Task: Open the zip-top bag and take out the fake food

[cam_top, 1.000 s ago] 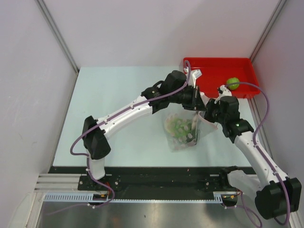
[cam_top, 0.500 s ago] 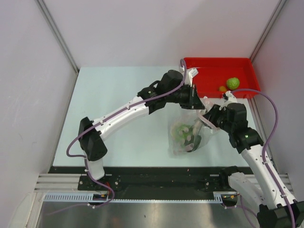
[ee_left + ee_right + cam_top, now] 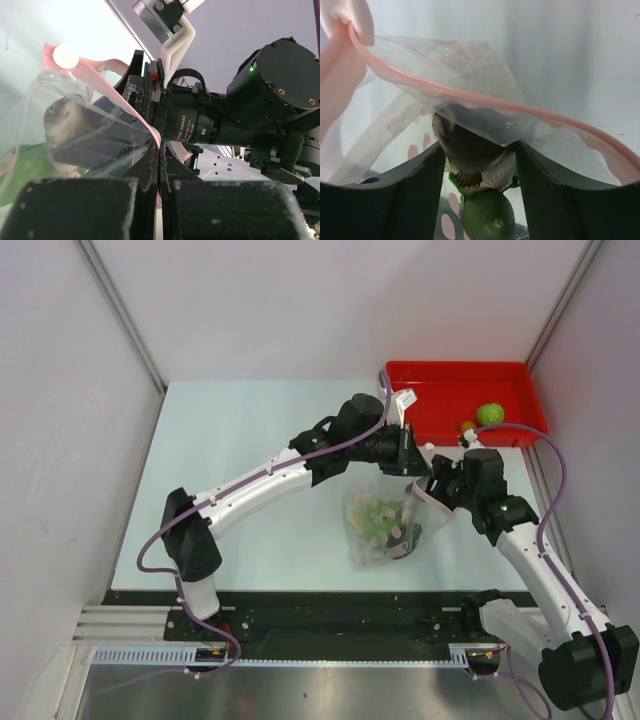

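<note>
The zip-top bag [image 3: 380,532] hangs with its mouth held up, right of the table's middle. My left gripper [image 3: 408,453] is shut on its pinkish zip strip [image 3: 102,70]; the strip runs between the closed fingers of the left gripper [image 3: 160,150]. My right gripper [image 3: 432,490] is open at the bag's mouth. In the right wrist view the grey fish [image 3: 470,145] lies between the spread fingers of the right gripper [image 3: 479,147], under the zip strip [image 3: 470,97]. A dark green fruit [image 3: 487,216] and the leafy green piece [image 3: 25,170] lie below the fish.
The red tray [image 3: 450,375] stands at the back right; it holds a light green fruit [image 3: 490,414] and an orange fruit [image 3: 467,427]. The two wrists are close together over the bag. White walls enclose the table.
My right gripper drew back and low half a second ago, then moved forward to the bag's mouth again. The orange fruit now shows in the tray. The left gripper kept its hold.
</note>
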`<action>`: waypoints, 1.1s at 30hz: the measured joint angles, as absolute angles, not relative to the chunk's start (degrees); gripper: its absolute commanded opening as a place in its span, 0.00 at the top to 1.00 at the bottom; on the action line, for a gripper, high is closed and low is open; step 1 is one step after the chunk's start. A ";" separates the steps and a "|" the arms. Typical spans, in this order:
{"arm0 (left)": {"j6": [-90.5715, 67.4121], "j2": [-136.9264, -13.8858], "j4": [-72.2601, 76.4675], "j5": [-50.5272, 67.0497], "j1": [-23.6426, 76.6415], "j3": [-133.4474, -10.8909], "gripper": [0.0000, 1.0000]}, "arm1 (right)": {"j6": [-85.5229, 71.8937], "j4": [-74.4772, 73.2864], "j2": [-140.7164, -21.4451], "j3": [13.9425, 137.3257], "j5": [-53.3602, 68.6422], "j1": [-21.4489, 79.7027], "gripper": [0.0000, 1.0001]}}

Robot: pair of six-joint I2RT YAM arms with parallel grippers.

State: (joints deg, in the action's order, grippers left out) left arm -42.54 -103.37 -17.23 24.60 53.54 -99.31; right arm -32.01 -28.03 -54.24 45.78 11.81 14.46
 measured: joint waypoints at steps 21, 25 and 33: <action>-42.50 -103.37 -19.64 19.97 54.02 -100.31 1.00 | -28.69 -31.99 -45.12 48.84 14.90 14.52 1.00; -42.50 -103.31 -19.62 19.86 54.02 -100.31 1.00 | -27.24 -35.81 -43.29 53.45 13.19 14.48 1.00; -41.74 -102.63 -19.35 19.49 53.74 -99.55 1.00 | -26.89 -40.23 -44.27 65.08 5.32 14.22 1.00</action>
State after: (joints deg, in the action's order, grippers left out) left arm -41.74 -102.63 -19.35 19.49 53.74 -99.55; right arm -26.89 -40.23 -44.27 65.08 5.32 14.22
